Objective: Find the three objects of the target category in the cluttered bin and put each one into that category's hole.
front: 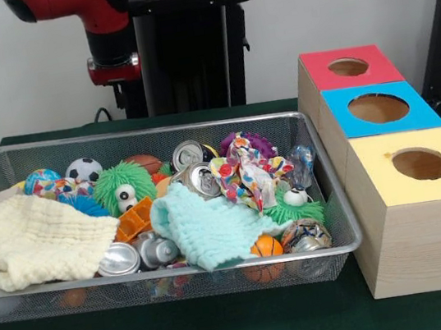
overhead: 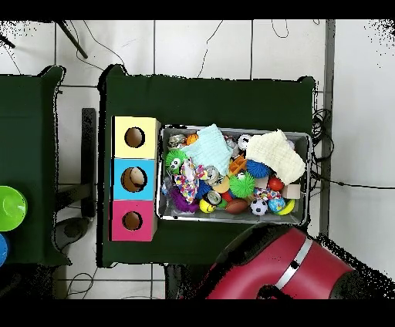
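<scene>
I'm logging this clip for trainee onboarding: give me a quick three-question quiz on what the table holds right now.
1. True or false: the wire-mesh bin stands beside three wooden boxes, each with a round hole on top.
2. In the front view, which box is nearest the camera? A) red-topped B) blue-topped C) yellow-topped
3. Fill in: a pale yellow cloth and a mint green ____ lie on top of the clutter.

Key
1. True: the red-topped box, blue-topped box and yellow-topped box stand in a row next to the bin.
2. C.
3. Cloth: the mint green cloth lies near the bin's middle, partly over crushed drink cans.
</scene>
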Controlling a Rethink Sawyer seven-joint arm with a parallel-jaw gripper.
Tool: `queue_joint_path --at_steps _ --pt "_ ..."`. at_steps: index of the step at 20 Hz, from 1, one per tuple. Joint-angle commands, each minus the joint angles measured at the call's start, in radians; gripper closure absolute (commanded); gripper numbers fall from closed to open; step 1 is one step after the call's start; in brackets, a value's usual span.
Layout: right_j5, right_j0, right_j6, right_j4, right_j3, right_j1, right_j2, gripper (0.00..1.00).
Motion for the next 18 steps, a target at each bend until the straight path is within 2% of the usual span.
queue_joint_path --at_steps 1,6,9,11,14,16,18 --pt "-0.131 -0.061 0.066 -0.030 0.107 -0.023 -0.044 1.00" --pt "-0.112 -0.077 0.096 -0.106 0.160 -0.135 -0.057 1.00" --pt "-0.127 -0.097 0.093 -0.124 0.153 -0.154 -0.048 1.00" --pt "-0.138 -0.105 0.082 -0.111 0.129 -0.147 -0.039 1.00" --pt "-0.261 -0.142 0.001 -0.035 0.085 -0.066 -0.063 1.00" --pt "-0.317 -0.140 -0.054 -0.003 0.085 -0.047 -0.088 1.00" --pt "-0.334 -0.155 -0.066 -0.001 0.086 -0.033 -0.104 1.00"
